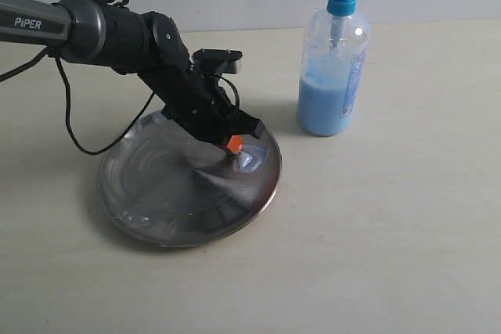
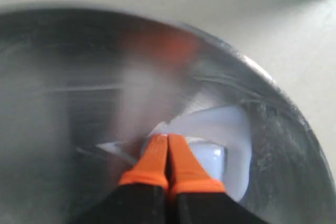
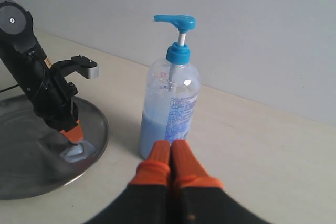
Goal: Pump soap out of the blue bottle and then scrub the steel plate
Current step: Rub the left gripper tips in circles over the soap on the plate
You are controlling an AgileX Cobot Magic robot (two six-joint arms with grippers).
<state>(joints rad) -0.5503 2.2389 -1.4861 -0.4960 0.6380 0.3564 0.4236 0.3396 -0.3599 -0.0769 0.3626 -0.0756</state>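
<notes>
The steel plate (image 1: 156,193) lies on the table, left of centre. My left gripper (image 1: 233,146) is shut, and its orange fingertips (image 2: 157,153) press down into a pale blue smear of soap (image 2: 226,127) near the plate's right rim (image 2: 294,103). Nothing is held between its jaws. The blue bottle (image 1: 333,76) stands upright to the right of the plate, about half full, with its pump head up. My right gripper (image 3: 170,145) is shut and empty, and hovers high above the table, well away from the blue bottle (image 3: 170,103). It is out of the exterior view. The right wrist view also shows the soap (image 3: 79,153).
The left arm's black cable (image 1: 70,123) loops down beside the plate's left side. The beige table (image 1: 391,256) stretches to the front and right. A pale wall (image 3: 262,35) stands behind the bottle.
</notes>
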